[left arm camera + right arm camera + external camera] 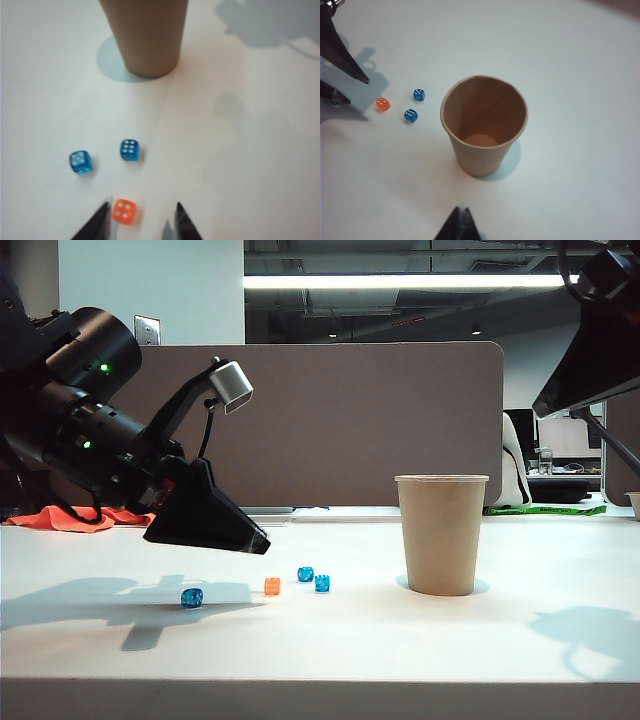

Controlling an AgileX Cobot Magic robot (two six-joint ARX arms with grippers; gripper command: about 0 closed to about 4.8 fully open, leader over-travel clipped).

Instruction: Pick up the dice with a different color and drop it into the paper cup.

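The orange die lies on the white table among three blue dice. My left gripper is open and hovers low over it. In the left wrist view the orange die sits between the two fingertips, close to one finger and apart from the other. The tan paper cup stands upright to the right of the dice, empty inside. My right gripper is shut on nothing, raised off to the right of the cup.
Two blue dice lie just right of the orange one, between it and the cup. A third blue die lies to the left under the left arm. An orange cloth lies at the table's far left edge.
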